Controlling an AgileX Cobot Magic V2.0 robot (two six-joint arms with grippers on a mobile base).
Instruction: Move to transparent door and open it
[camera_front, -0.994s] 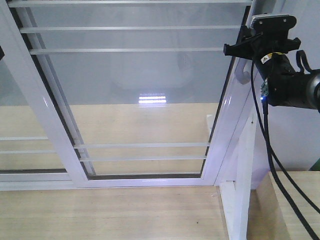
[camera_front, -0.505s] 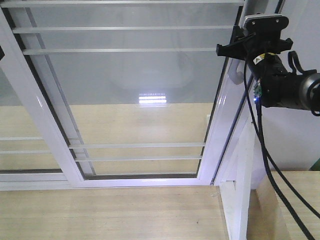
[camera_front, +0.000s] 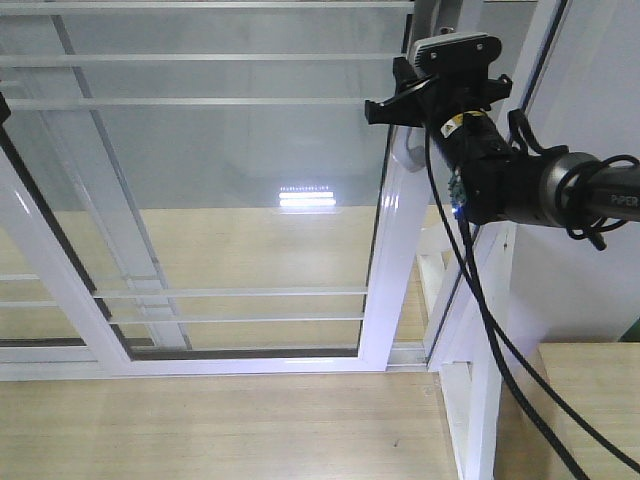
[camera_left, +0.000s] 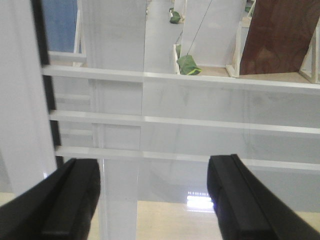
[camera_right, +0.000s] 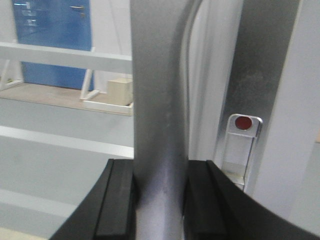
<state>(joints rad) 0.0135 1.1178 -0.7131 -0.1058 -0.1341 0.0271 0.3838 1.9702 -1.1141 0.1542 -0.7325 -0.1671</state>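
The transparent door (camera_front: 230, 190), clear glass with thin white bars in a white frame, stands partly slid to the left. Its curved grey handle (camera_front: 404, 157) sits on the right stile (camera_front: 385, 260). My right gripper (camera_front: 412, 128) is up at that handle. In the right wrist view the right gripper (camera_right: 159, 200) is shut on the grey handle (camera_right: 159, 125), with both black pads pressed against it. My left gripper (camera_left: 155, 195) is open in front of barred glass (camera_left: 200, 100), holding nothing, its fingers (camera_left: 75, 195) wide apart.
A slanted white post (camera_front: 480, 270) of the doorway stands right of the stile, with a gap (camera_front: 425, 290) between them. Another barred glass panel (camera_front: 60, 250) overlaps at the left. Black cables (camera_front: 500, 345) hang from the right arm. Pale wooden floor (camera_front: 220, 420) lies below.
The door has slid left with my right gripper on its handle. A gap has opened between its stile and the slanted post. The right arm moved left with it.
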